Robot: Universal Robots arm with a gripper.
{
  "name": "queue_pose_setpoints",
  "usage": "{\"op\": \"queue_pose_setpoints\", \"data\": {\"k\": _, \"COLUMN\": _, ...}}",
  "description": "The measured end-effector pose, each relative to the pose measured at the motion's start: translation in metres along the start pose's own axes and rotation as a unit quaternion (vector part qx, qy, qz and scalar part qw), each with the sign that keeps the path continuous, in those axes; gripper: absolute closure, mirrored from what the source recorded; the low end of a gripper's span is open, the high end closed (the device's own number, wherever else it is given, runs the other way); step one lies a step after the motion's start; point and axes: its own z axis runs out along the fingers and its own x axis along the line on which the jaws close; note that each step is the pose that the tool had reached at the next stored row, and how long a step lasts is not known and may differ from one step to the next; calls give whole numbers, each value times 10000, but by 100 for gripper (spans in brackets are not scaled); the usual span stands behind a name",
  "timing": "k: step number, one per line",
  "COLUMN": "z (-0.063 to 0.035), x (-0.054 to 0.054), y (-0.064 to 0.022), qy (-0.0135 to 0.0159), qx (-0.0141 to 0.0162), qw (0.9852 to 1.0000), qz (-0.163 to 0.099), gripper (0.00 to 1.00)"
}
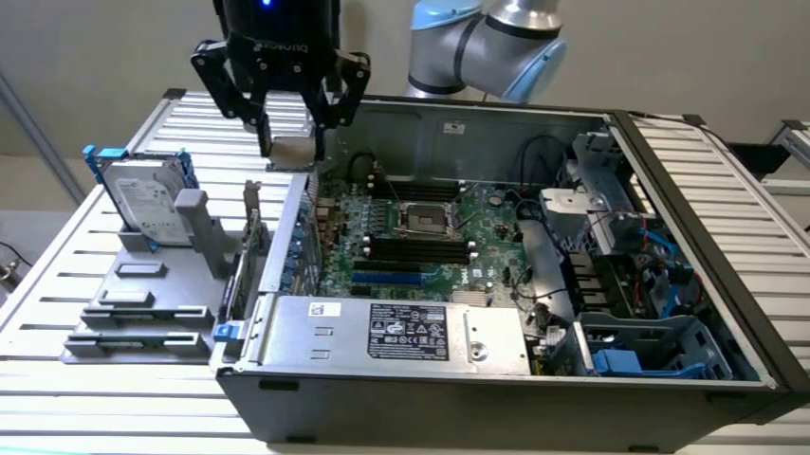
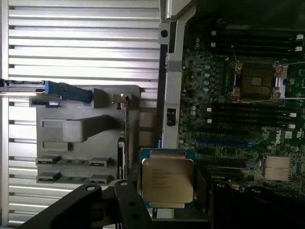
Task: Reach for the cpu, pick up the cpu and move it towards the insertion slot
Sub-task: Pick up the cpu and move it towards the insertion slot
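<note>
In the exterior view the black gripper (image 1: 290,133) hangs above the far end of the left wall of the open computer case (image 1: 506,398), at about eleven o'clock from the insertion slot (image 1: 427,219). Its fingers (image 1: 271,118) are drawn narrow around the cpu (image 1: 290,153), a small pale grey square held between the tips, clear of the slatted table (image 1: 152,284). The slot, a silver frame with a dark centre, sits on the green motherboard (image 1: 418,242), well apart from the chip. At nine o'clock of the case a grey fixture (image 1: 152,294) stands on the table, with a hard drive (image 1: 142,199) upright in it.

In the wrist view the cpu (image 2: 167,180) shows its silver metal top with a pale rim, gripped between dark fingers (image 2: 126,200) and hovering over the case wall beside the motherboard (image 2: 224,129). The insertion slot (image 2: 257,82) lies at roughly one o'clock from the chip, between the black memory slots (image 2: 252,117). The grey fixture (image 2: 81,138) lies at about ten o'clock from the chip.
</note>
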Motion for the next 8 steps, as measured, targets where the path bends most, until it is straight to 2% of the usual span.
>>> {"op": "queue_pose_setpoints", "data": {"k": 4, "z": -9, "x": -184, "y": -6, "qy": -1, "qx": -25, "qw": 10000, "qz": -1, "gripper": 45}}
{"op": "queue_pose_setpoints", "data": {"k": 8, "z": -16, "x": -366, "y": -9, "qy": -1, "qx": -31, "qw": 10000, "qz": -1, "gripper": 45}}
